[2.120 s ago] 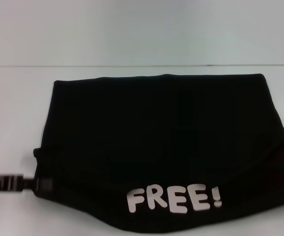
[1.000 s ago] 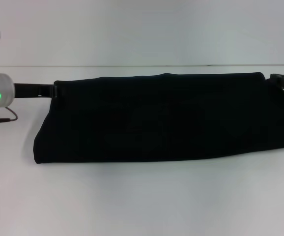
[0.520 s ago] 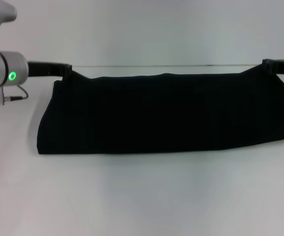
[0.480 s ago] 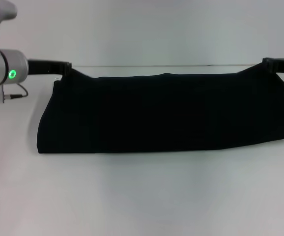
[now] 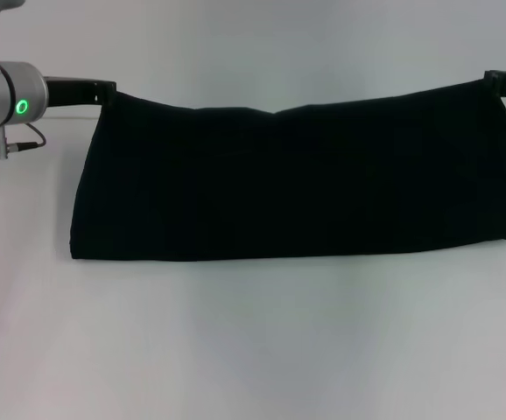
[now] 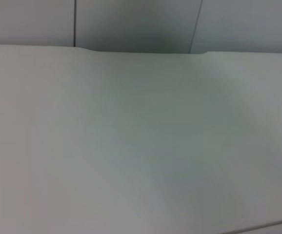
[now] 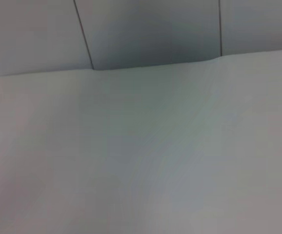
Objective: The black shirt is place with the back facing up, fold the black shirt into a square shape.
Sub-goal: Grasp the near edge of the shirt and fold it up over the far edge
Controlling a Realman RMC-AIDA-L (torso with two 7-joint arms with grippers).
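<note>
On the white table (image 5: 253, 350) nearest me there is only bare surface, and beyond it the lower fold of the black shirt (image 5: 297, 184) is hanging as a long dark band, wider than it is tall, its bottom edge close to the tabletop; I cannot tell whether it is touching. I am judging that the main risk is the top edge: it is sagging in the middle between my two holds, so if I am lowering or swinging the cloth unevenly the layers could slide apart and the fold could land crooked, spoiling the square. A corner could also be slipping out of a pinch, since each hold is only catching a small tip of fabric, and the shirt would then be dropping in a heap. Farther back and up, my left gripper (image 5: 108, 89) is clamped on the shirt's upper left corner, with a green light glowing on the silver wrist behind it. My right gripper (image 5: 491, 82) is pinching the upper right corner at the picture's edge. Both wrist cameras are showing only pale table and a wall beyond.
</note>
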